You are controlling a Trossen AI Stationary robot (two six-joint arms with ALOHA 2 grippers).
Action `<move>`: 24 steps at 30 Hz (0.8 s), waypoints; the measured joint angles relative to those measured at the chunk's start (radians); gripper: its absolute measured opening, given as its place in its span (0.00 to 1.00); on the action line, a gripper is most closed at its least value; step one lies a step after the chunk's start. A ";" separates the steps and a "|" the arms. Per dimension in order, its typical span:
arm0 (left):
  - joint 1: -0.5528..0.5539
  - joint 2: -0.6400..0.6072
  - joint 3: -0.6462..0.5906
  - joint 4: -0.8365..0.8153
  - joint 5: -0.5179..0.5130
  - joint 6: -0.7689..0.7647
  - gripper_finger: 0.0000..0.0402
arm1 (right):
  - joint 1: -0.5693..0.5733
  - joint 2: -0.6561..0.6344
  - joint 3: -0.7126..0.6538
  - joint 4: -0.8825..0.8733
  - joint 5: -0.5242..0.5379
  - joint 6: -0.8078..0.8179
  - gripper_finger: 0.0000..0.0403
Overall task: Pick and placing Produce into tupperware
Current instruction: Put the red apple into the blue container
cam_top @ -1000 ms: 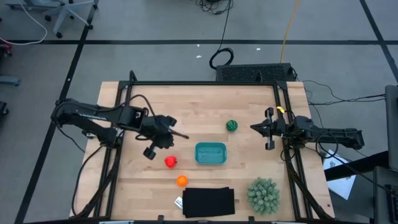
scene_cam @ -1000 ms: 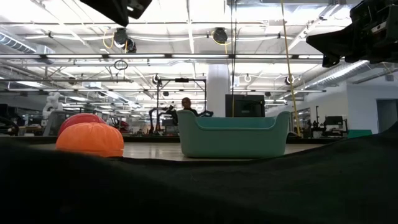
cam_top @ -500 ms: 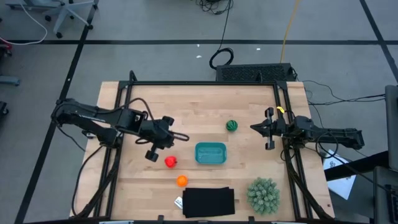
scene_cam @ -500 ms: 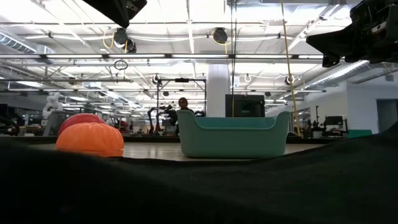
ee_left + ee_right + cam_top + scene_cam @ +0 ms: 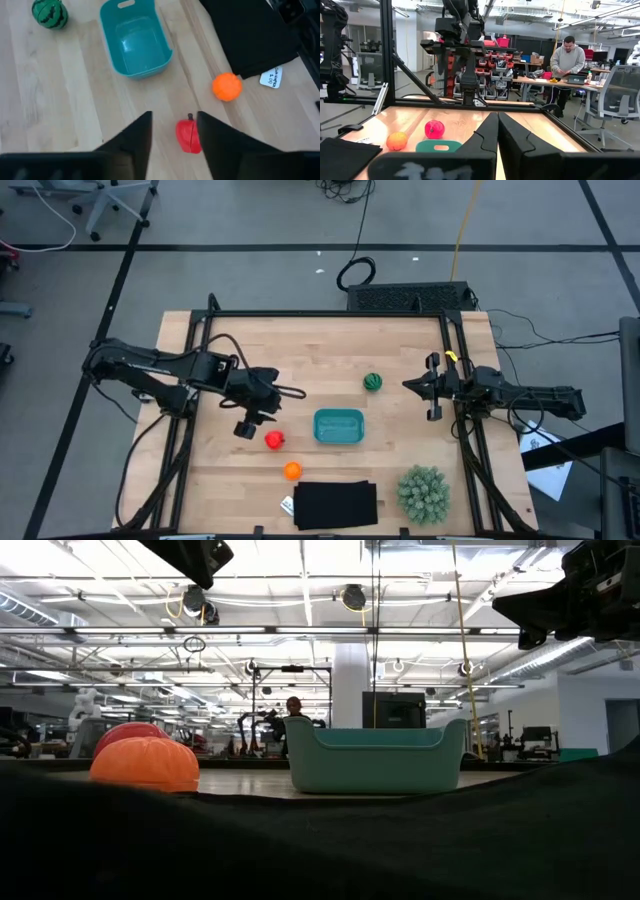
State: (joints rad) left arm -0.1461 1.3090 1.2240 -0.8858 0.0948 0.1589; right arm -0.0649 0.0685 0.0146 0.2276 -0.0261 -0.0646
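while the red produce (image 5: 274, 440) sits untouched on the desk (image 5: 320, 350), just beside the teal tupperware (image 5: 339, 426), the left tool (image 5: 296, 393) has parted its fingers from closed half a second back; left wrist view shows a clear gap, nothing held. reads as pre-grasp for the red piece. orange produce (image 5: 291, 470) and green produce (image 5: 373, 382) lie apart on the desk; tupperware empty. right tool (image 5: 407, 385) closed, parked at the desk's right edge.
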 joint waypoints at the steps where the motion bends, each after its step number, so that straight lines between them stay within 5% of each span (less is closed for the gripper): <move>1: -0.001 0.000 0.000 -0.001 0.000 0.004 0.47 | 0.000 0.000 0.000 0.000 0.000 0.000 0.00; 12: -0.021 0.006 0.000 -0.014 -0.010 0.006 0.68 | 0.000 0.000 0.000 0.000 0.000 -0.001 0.00; 24: -0.055 0.164 -0.006 -0.085 0.002 -0.007 0.71 | 0.000 0.000 0.000 -0.001 0.000 0.000 0.00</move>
State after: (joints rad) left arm -0.2006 1.4729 1.2175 -0.9710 0.0964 0.1519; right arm -0.0647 0.0685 0.0144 0.2269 -0.0265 -0.0643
